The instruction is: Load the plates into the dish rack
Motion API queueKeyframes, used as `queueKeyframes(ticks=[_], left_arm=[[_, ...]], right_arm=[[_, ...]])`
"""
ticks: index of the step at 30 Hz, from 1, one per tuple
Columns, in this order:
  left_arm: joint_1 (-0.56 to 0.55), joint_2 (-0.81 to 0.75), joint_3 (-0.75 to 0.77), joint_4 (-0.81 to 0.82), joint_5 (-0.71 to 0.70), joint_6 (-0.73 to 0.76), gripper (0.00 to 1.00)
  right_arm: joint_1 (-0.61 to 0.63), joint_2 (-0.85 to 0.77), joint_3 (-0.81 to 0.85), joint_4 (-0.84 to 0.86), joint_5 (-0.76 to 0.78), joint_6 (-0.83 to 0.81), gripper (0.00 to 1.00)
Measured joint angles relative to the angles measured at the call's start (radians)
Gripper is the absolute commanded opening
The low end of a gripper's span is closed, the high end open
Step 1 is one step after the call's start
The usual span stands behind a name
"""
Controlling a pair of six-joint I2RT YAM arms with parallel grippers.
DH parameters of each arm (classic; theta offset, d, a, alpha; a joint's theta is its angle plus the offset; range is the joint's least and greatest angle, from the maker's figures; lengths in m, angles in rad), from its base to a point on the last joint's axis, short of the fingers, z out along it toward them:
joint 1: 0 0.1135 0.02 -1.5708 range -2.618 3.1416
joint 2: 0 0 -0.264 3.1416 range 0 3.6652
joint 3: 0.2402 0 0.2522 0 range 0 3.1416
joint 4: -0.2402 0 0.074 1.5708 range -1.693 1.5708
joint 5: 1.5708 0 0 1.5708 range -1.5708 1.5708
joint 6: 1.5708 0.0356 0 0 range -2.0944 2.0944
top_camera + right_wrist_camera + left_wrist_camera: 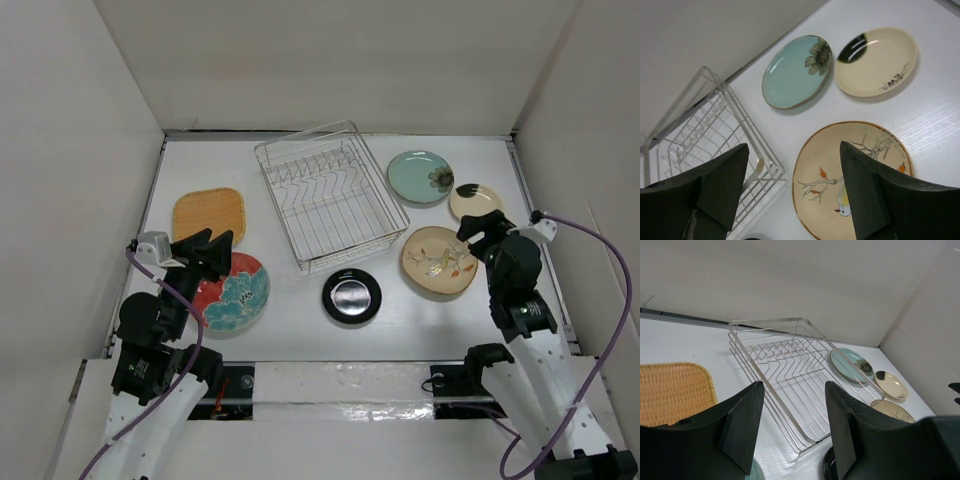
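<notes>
Left pincer (209, 250) and right pincer (482, 228) are partly open and empty, poised near the red plate (235, 297) and the leaf-patterned plate (438, 262), likely for first picks. Every plate is laid flat on the desk (290, 330) around the dish rack (330, 200). Branch painting is shown clearly only by the right wrist view; the black plate (351, 297) is shown whole only from above.
</notes>
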Motion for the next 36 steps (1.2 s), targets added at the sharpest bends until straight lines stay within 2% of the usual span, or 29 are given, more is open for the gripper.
queueKeyframes(ticks=[2,3,4,5,6,10,12,13,14,15,16,19,21,22,23,26,36], left_arm=[[0.0,-0.003,0.0,0.0,0.004,0.0,0.49],[0.0,-0.005,0.0,0.0,0.008,0.0,0.49],[0.0,-0.006,0.0,0.0,0.009,0.0,0.49],[0.0,-0.009,0.0,0.0,0.011,0.0,0.48],[0.0,-0.011,0.0,-0.001,0.013,0.0,0.48],[0.0,-0.024,0.0,-0.001,0.015,0.0,0.38],[0.0,-0.032,0.0,0.0,0.015,-0.002,0.21],[0.0,-0.034,0.0,-0.001,0.015,-0.003,0.14],[0.0,-0.035,0.0,0.0,0.016,-0.001,0.0],[0.0,-0.037,0.0,-0.001,0.017,-0.002,0.0],[0.0,-0.038,0.0,-0.001,0.018,0.0,0.0],[0.0,-0.039,0.0,-0.002,0.018,0.001,0.0],[0.0,-0.039,0.0,-0.002,0.019,0.001,0.03],[0.0,-0.039,0.0,-0.002,0.019,0.001,0.09],[0.0,-0.039,0.0,-0.002,0.019,0.002,0.2],[0.0,-0.039,0.0,-0.001,0.023,0.0,0.31],[0.0,-0.039,0.0,-0.001,0.026,0.0,0.34]], right_arm=[[-0.048,-0.01,-0.013,-0.024,-0.05,0.003,0.56],[-0.069,-0.013,-0.019,-0.038,-0.079,0.008,0.41],[-0.077,-0.013,-0.023,-0.04,-0.091,0.011,0.15],[-0.097,-0.019,-0.033,-0.053,-0.13,0.009,0.05],[-0.104,-0.024,-0.041,-0.059,-0.148,0.016,0.0],[-0.123,-0.039,-0.056,-0.079,-0.182,0.026,0.0],[-0.142,-0.032,-0.058,-0.084,-0.184,0.029,0.0],[-0.153,-0.025,-0.06,-0.086,-0.185,0.031,0.1],[-0.166,-0.015,-0.064,-0.086,-0.187,0.034,0.23],[-0.18,-0.003,-0.07,-0.085,-0.192,0.039,0.36],[-0.193,0.008,-0.079,-0.082,-0.198,0.041,0.55],[-0.239,0.055,-0.123,-0.077,-0.24,0.04,0.69],[-0.261,0.1,-0.148,-0.076,-0.265,0.041,0.7],[-0.27,0.12,-0.161,-0.075,-0.274,0.043,0.72],[-0.279,0.137,-0.172,-0.074,-0.284,0.047,0.72],[-0.306,0.175,-0.197,-0.07,-0.319,0.063,0.72],[-0.46,0.406,-0.259,0.114,-0.423,0.112,0.66]])
